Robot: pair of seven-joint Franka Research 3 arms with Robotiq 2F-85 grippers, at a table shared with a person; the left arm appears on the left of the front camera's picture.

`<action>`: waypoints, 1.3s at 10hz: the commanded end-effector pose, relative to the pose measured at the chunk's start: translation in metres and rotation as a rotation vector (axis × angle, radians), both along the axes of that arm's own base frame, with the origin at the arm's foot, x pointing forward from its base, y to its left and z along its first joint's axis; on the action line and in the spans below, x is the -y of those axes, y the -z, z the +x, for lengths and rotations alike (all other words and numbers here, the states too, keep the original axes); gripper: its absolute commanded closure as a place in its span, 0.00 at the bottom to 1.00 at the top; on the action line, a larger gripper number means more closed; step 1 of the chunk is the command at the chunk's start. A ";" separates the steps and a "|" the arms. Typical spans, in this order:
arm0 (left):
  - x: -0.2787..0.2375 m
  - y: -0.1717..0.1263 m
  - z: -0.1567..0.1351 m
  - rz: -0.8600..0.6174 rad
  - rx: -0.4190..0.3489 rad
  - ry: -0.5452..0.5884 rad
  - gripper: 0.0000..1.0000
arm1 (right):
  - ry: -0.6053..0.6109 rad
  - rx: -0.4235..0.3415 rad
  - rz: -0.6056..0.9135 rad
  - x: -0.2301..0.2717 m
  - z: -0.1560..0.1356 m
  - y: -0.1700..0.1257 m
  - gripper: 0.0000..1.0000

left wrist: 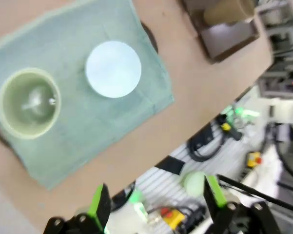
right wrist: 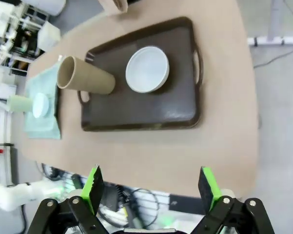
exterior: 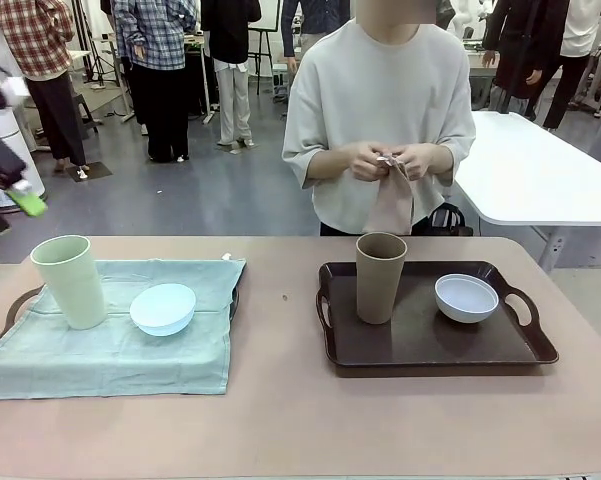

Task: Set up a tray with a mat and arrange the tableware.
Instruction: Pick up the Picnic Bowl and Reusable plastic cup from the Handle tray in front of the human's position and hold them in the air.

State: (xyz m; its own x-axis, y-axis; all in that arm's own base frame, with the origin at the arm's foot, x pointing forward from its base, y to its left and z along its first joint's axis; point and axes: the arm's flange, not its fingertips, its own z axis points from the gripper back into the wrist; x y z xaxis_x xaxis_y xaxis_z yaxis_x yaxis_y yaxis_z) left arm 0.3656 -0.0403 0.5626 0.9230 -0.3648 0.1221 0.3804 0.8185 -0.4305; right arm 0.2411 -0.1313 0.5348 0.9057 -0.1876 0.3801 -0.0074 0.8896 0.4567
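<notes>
Separating brown tumbler [exterior: 381,280] from bowl [exterior: 467,298] lies bare tray [exterior: 420,335].

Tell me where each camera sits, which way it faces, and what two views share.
Front view: between the arms, facing across the table at the person holding a cloth; left arm at picture left.
Left wrist view: above the table, looking down on green mat, pale green tumbler, light blue bowl; open left gripper below.
Right wrist view: above the near edge, looking down on brown tray, brown tumbler, white bowl; open right gripper below.
Shared: both wrist views show the brown tumbler on the brown tray.
</notes>
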 end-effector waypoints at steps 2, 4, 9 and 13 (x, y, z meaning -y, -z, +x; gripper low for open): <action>0.077 0.018 -0.008 0.068 0.114 0.167 0.00 | -0.122 0.038 -0.159 -0.019 0.001 0.043 0.00; 0.117 0.036 -0.008 0.088 0.211 0.345 0.00 | -0.147 0.027 -0.169 -0.019 0.006 0.049 0.00; 0.148 0.041 -0.013 0.092 0.222 0.429 0.00 | -0.161 -0.011 -0.154 -0.010 0.030 0.021 0.00; 0.148 0.041 -0.013 0.092 0.222 0.429 0.00 | -0.161 -0.011 -0.154 -0.010 0.030 0.021 0.00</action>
